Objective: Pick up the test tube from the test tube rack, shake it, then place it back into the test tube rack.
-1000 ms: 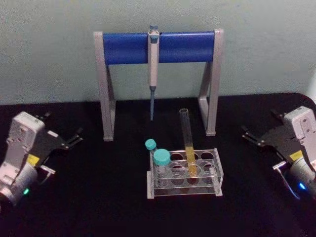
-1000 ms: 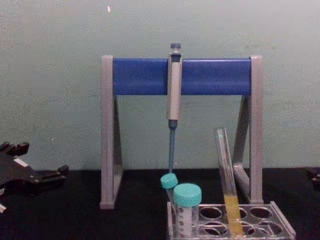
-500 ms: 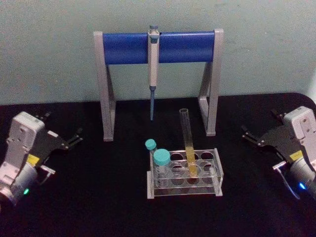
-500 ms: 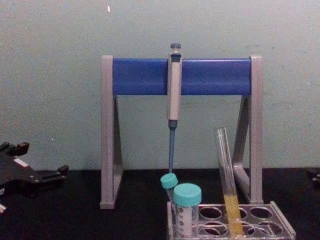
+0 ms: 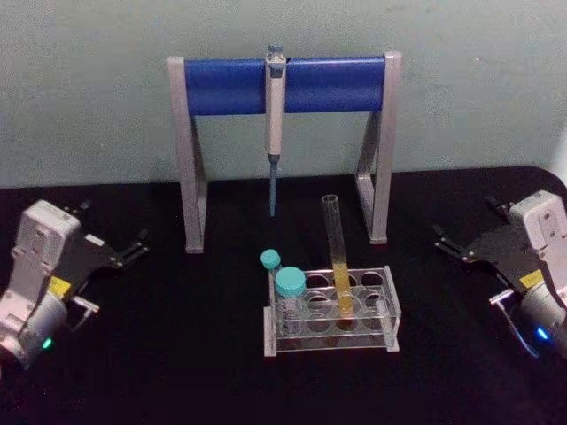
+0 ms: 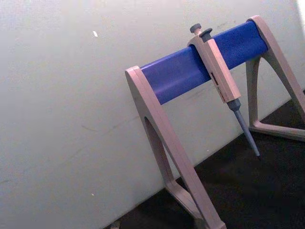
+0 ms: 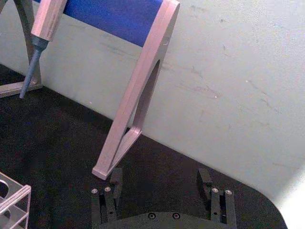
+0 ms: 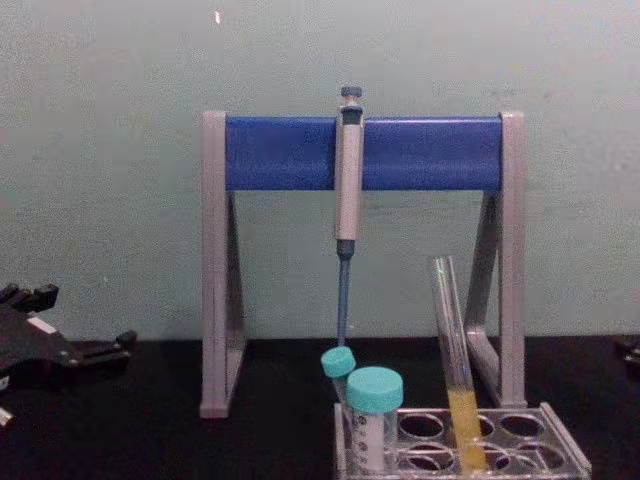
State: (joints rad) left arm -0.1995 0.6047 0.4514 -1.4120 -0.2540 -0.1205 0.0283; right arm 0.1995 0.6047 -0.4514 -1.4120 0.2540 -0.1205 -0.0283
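The test tube [image 5: 337, 252] is a long clear tube with yellow-orange liquid at its bottom. It leans slightly in a hole on the right half of the clear test tube rack [image 5: 330, 342] at the table's middle. The chest view shows the test tube [image 8: 453, 350] rising well above the rack [image 8: 568, 455]. My left gripper [image 5: 113, 226] rests open at the far left, well apart from the rack. My right gripper [image 5: 465, 221] rests open at the far right, also apart. In the right wrist view the right gripper [image 7: 159, 179] has its fingers spread, with nothing between them.
A tall grey-and-blue pipette stand [image 5: 283, 84] stands behind the rack with a grey pipette [image 5: 275, 115] hanging from its bar. Two teal-capped tubes [image 5: 290, 283] stand in the rack's left end. Black table lies on both sides of the rack, with a pale wall behind.
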